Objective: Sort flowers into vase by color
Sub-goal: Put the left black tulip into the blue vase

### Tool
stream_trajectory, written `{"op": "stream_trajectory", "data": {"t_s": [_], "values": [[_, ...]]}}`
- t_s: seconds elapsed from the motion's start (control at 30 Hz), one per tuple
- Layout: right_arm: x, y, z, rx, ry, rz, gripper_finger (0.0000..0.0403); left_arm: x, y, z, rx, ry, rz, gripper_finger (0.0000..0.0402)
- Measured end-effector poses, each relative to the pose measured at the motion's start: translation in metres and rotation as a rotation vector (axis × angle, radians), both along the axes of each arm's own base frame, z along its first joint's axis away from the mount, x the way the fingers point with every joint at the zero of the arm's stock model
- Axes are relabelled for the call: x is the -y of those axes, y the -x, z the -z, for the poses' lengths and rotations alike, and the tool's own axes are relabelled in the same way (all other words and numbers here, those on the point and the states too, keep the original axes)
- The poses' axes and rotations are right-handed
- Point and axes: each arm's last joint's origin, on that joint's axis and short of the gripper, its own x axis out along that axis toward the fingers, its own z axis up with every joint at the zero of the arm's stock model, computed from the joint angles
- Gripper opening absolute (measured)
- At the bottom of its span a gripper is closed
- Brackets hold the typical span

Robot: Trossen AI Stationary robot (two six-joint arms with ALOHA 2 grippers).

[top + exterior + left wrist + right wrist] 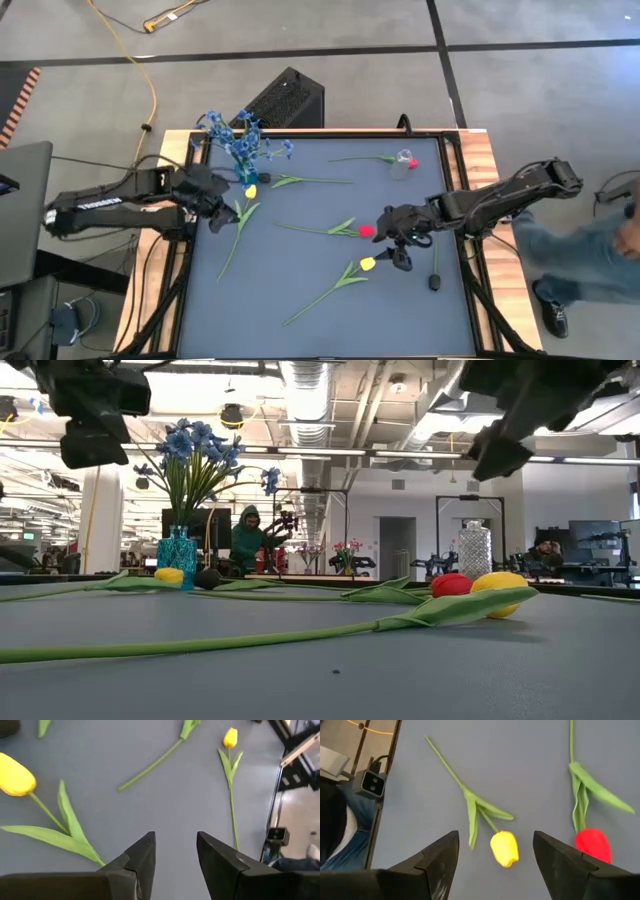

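Note:
Blue flowers (240,135) stand in a blue vase (180,550) at the far left. A clear vase (403,163) stands at the far right, with a red tulip (413,162) lying on the mat beside it. Lying flat on the mat are a yellow tulip (250,190) near the blue vase, a red tulip (366,230) and another yellow tulip (367,263). My left gripper (176,845) hovers open above the mat beside the left yellow tulip (15,775). My right gripper (496,836) hovers open above the right yellow tulip (504,847), with the red tulip (592,844) next to it.
A black tulip lies on the mat between the two vases. A small dark object (435,281) sits near the mat's right edge. A person (590,240) stands beyond the table's right side. Black rails (485,170) border the mat.

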Motion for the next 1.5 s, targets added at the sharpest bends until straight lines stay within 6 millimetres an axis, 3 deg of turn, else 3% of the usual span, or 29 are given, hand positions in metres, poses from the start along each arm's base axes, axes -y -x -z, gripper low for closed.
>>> {"op": "stream_trajectory", "data": {"t_s": [0.27, 0.47, 0.77, 0.97, 1.1, 1.27, 1.5], "values": [[-0.002, 0.006, 0.009, -0.109, 0.023, 0.025, 0.0282, 0.029, -0.01, 0.01, -0.039, -0.03, 0.097, 0.0122], [0.015, -0.021, 0.017, -0.006, 0.096, 0.094, 0.0282, 0.047, -0.024, 0.028, -0.042, -0.145, 0.149, 0.0122], [0.074, -0.087, 0.042, 0.306, 0.141, 0.274, 0.0282, 0.076, -0.039, 0.063, 0.019, -0.222, 0.203, 0.0122], [0.132, -0.12, 0.071, 0.16, 0.228, 0.361, 0.0282, 0.087, -0.041, 0.067, 0.052, -0.27, 0.211, 0.0121], [0.161, -0.139, 0.081, 0.094, 0.263, 0.385, 0.0282, 0.09, -0.04, 0.066, 0.068, -0.298, 0.215, 0.0121], [0.182, -0.155, 0.087, 0.042, 0.303, 0.371, 0.0282, 0.09, -0.04, 0.065, 0.081, -0.328, 0.226, 0.0121], [0.189, -0.168, 0.108, -0.089, 0.302, 0.34, 0.0282, 0.09, -0.042, 0.064, 0.106, -0.395, 0.234, 0.0121]]}}
